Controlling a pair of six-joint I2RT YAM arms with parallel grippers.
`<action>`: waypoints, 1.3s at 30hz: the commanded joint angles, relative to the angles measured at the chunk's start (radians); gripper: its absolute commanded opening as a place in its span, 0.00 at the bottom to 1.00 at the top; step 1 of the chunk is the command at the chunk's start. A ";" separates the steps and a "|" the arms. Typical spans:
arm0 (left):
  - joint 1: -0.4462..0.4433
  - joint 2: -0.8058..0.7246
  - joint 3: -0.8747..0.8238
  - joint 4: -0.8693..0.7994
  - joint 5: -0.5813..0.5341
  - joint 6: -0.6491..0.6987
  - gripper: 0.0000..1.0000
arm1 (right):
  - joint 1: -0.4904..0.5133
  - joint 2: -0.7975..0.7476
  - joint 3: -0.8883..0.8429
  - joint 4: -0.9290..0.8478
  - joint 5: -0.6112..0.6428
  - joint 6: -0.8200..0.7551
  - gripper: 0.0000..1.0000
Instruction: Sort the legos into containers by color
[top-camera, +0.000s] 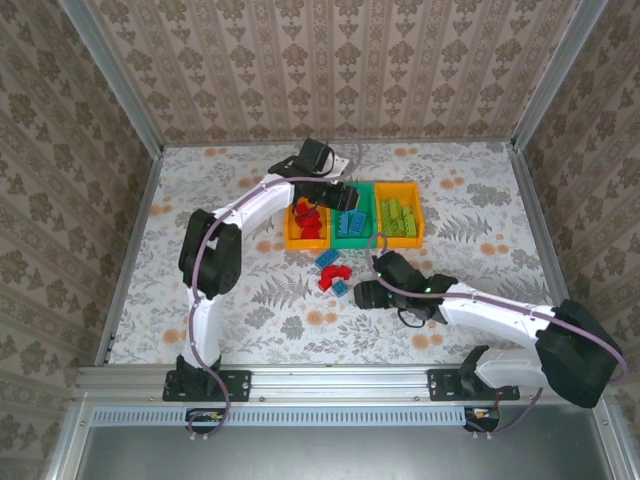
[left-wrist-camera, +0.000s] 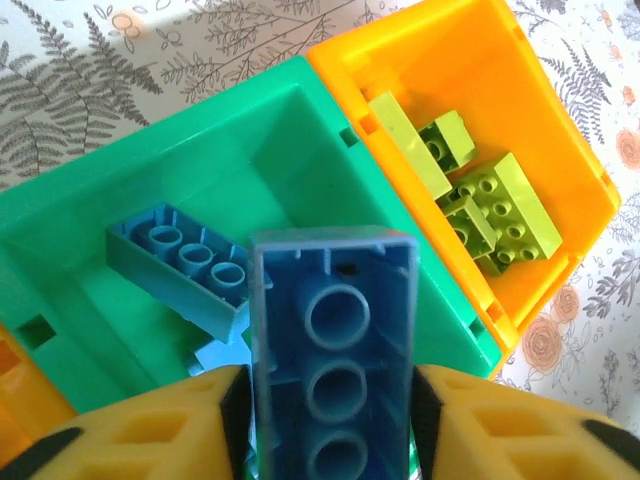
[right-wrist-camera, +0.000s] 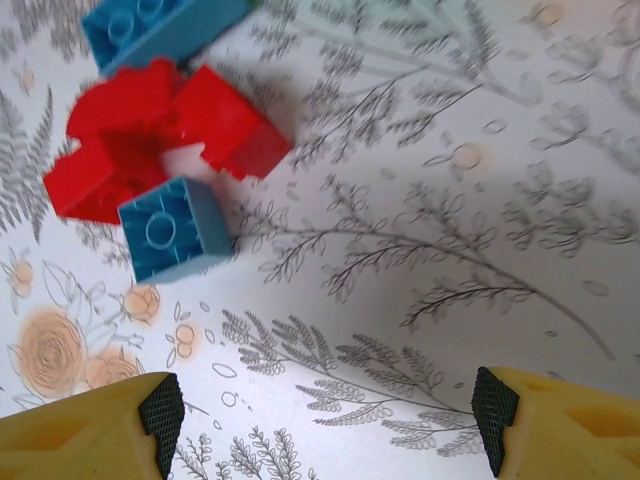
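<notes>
The top camera is looking down from above and behind the arm bases, taking in the whole bench (top-camera: 200, 200) with the row of three bins (top-camera: 353, 244) toward its far edge. The left wrist camera is hanging very close over the green bin (left-wrist-camera: 260, 140) and the orange bin (left-wrist-camera: 480, 70) beside it, looking down past a blue brick (left-wrist-camera: 335, 330) between its jaws. The right wrist camera is facing down at the bench centre, close over the loose red and blue bricks (right-wrist-camera: 150, 140), which the top camera is also showing on the near side of the bins.
</notes>
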 joint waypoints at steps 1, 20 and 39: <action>0.003 0.006 0.036 0.011 0.024 -0.059 0.56 | 0.053 0.079 0.037 0.003 0.061 -0.032 0.79; 0.062 -0.247 -0.253 0.144 -0.002 -0.168 1.00 | 0.165 0.358 0.233 -0.016 0.127 -0.104 0.81; 0.120 -0.325 -0.411 0.178 0.005 -0.171 1.00 | 0.164 0.554 0.402 -0.081 0.162 -0.159 0.69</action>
